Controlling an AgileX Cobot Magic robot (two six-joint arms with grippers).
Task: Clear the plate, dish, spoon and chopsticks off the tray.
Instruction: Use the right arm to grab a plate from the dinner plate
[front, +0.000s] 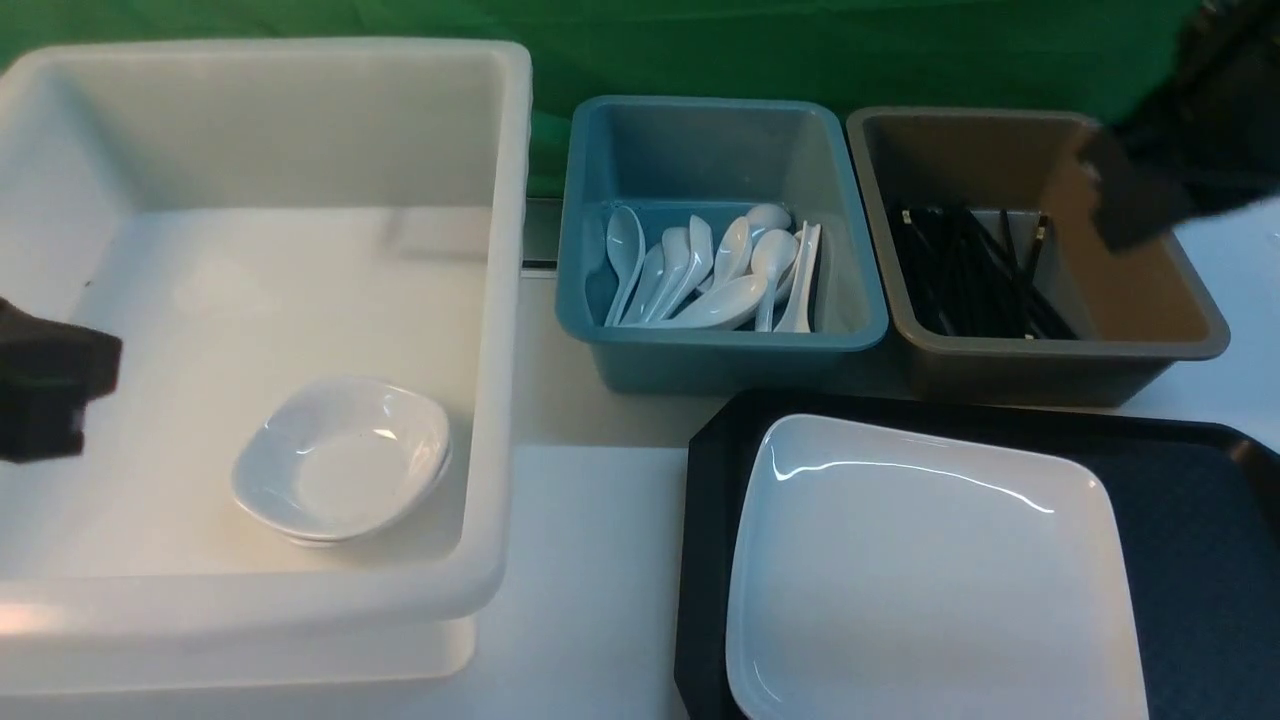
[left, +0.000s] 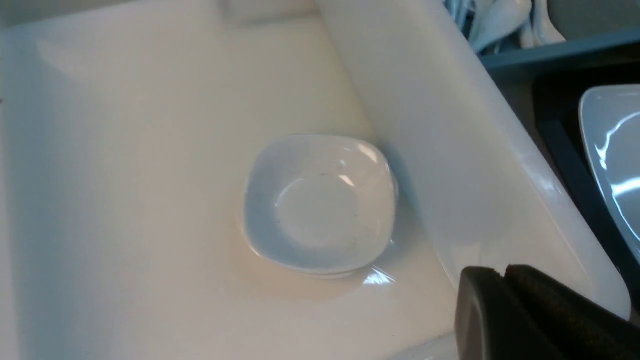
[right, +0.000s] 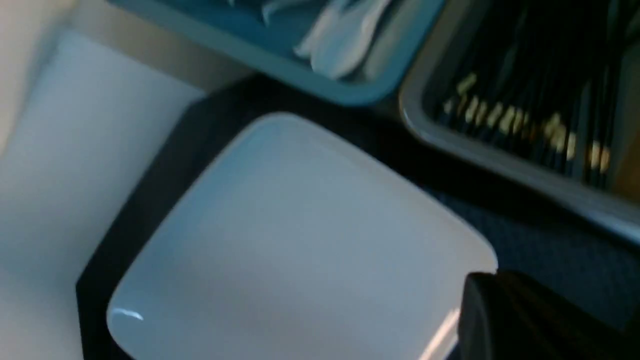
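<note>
the plate (front: 930, 570) lies flat on the tray (front: 1190, 520) at near right, filling most of its left part. no other ware shows on the tray, though its near and right ends run out of view. the dish (front: 340, 460) sits in the tub (front: 500, 300) at left, near its right wall. spoons (front: 720, 270) lie in the blue bin (front: 720, 345) and chopsticks (front: 970, 270) in the brown bin (front: 1050, 370), both just beyond the tray. so the plate looks like the last piece to go, likely into the tub.

the left hand (front: 50, 390) hovers closed and empty over the tub's left side. the right hand (front: 1130, 205), blurred, is over the brown bin's right wall, closed, with nothing seen in it.

to lift the plate well, a hand must open first, then take the raised rim where bare tray lies beside it. the right edge has the most room; the left edge sits close to the tray's rim. the glaze looks slippery, so a deep bite and a level carry seem wise. the way to the tub crosses open bench (front: 590, 560). the plate must clear the tub's tall right wall and land beside the dish.
</note>
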